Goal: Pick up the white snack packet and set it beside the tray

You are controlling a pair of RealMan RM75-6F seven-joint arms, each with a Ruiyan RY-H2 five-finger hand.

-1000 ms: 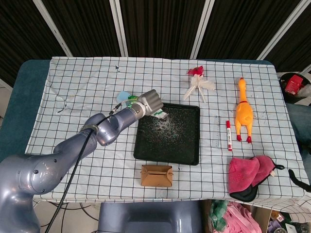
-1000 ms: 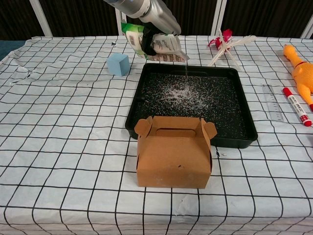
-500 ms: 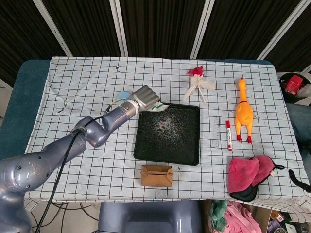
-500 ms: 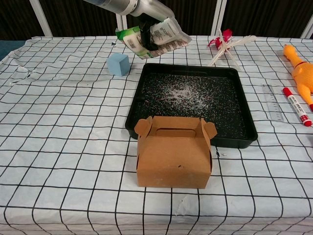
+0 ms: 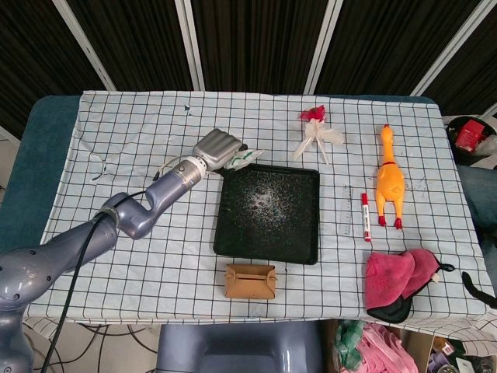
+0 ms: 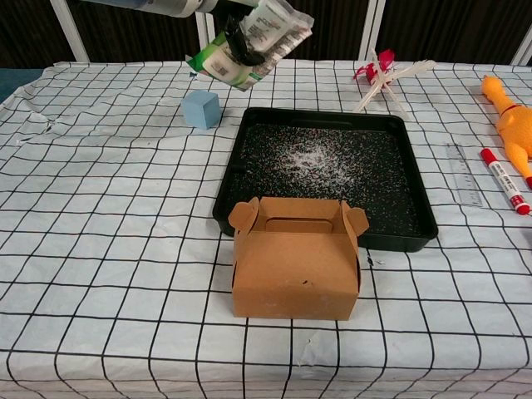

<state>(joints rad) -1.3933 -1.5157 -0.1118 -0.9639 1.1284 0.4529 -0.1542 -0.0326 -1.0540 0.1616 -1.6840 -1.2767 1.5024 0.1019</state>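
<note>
I have my left hand [image 5: 217,147] closed around the white snack packet [image 6: 249,43], holding it in the air off the black tray's [image 5: 268,243] eleven o'clock corner, clear of the rim, so I can lower it onto the bench alongside.

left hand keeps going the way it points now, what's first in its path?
Likely nothing soon: the left hand, holding the white snack packet, points toward the far right, passing behind the tray; the red-and-white toy lies roughly ahead, depth unclear.

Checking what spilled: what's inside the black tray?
The black tray holds only scattered white grains, thickest near its middle. The brown box hides part of its near rim in the chest view.
</note>
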